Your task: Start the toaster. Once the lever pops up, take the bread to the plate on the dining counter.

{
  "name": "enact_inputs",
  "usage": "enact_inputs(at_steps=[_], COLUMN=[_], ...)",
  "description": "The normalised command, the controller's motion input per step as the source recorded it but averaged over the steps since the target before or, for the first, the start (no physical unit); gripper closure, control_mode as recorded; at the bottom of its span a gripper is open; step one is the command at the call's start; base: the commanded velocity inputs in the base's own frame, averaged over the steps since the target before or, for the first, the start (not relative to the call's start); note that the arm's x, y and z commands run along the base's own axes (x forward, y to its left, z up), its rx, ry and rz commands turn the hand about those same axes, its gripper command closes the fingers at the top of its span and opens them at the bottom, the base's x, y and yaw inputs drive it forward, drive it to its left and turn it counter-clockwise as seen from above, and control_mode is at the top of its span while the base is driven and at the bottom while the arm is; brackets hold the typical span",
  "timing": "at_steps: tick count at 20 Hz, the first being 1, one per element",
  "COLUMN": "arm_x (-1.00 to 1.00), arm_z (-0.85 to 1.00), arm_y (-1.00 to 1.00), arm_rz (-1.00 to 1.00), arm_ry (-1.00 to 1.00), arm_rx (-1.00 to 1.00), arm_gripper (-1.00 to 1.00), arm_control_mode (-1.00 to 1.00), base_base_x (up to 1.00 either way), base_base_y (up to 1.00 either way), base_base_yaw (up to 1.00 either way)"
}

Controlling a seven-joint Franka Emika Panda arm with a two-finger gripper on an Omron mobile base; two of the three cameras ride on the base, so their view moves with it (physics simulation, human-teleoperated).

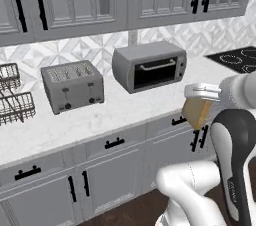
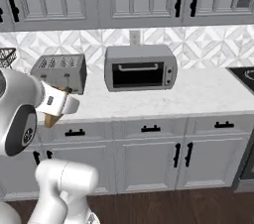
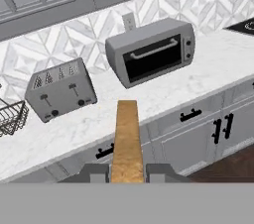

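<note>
hand view: claw (image 3: 127,172) pinches the flat golden-tan bread (image 3: 126,139) slice edge-on.

flat, even rendered light, soft faint shadows, no glare, slightly coarse detail

Brushed-grey toaster (image 1: 73,86), golden-tan bread (image 3: 126,141), grey toaster oven (image 1: 149,65), white marble-veined worktop (image 1: 125,107)

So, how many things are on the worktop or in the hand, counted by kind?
Toaster: 1
Toaster oven: 1
Wire basket rack: 1
Bread slice, gripped in the hand: 1
Total: 4
</note>
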Motion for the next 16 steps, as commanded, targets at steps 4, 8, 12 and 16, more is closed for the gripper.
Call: enact_inputs(at_steps=[4, 8, 12, 16], arm_x=[0.0, 0.0, 0.0, 0.0], arm_z=[0.0, 0.0, 0.0, 0.0], arm_y=[0.0, 0.0, 0.0, 0.0], arm_rz=[0.0, 0.0, 0.0, 0.0], arm_ry=[0.0, 0.0, 0.0, 0.0], arm_rx=[0.0, 0.0, 0.0, 0.0], arm_gripper=[1.0, 1.0, 1.0, 1.0], arm_control_mode=[1.0, 1.0, 1.0, 1.0], base_base_x=[0.0, 0.0, 0.01, 0.27], base_base_y=[-0.01, -0.3, -0.6, -0.69], base_base_yaw=[-0.95, -0.85, -0.77, -0.66])
